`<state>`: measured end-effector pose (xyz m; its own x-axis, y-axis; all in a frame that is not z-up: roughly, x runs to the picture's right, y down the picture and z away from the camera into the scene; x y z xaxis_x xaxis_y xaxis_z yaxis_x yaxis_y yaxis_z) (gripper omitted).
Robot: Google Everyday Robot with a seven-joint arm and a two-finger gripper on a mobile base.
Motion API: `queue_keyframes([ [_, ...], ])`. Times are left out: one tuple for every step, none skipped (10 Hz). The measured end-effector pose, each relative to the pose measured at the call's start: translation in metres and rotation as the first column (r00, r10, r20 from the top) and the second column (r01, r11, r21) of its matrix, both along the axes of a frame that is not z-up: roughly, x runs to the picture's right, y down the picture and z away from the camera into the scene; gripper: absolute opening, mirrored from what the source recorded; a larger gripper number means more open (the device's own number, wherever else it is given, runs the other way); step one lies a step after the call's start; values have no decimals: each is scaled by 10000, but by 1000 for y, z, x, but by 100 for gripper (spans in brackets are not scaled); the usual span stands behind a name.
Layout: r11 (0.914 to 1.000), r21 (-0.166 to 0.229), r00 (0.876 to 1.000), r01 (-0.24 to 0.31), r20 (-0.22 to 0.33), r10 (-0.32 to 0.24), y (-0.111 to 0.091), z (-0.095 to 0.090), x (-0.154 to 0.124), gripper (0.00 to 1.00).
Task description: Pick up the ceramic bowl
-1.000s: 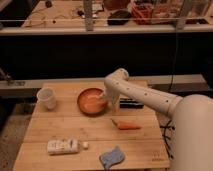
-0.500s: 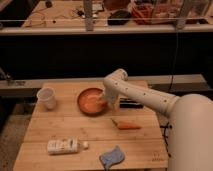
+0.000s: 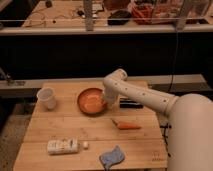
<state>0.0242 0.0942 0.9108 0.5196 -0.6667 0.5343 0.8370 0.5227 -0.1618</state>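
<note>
Your pincer (image 3: 107, 99) sits at three o'clock on the rim of the ceramic bowl (image 3: 89, 100); its grip you cannot tell. White cup (image 3: 47, 98) at the bowl's nine o'clock, apart.

The fingers have been closing over the past second: the gripper (image 3: 107, 99) remains at the right rim of the bowl (image 3: 89, 101), which is unlifted.
</note>
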Motion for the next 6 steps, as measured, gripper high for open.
queue_keyframes([
  [10000,-2,10000,-10,-14,10,-1,0,0,25],
  [10000,-32,10000,-12,-19,11,0,1,0,22],
  [10000,-24,10000,-1,-10,1,-1,1,-1,14],
  [10000,8,10000,3,1,-3,-2,1,-2,8],
  [10000,90,10000,-5,14,5,-8,-3,-2,5],
  [9999,102,10000,2,4,-2,-10,-4,-2,5],
])
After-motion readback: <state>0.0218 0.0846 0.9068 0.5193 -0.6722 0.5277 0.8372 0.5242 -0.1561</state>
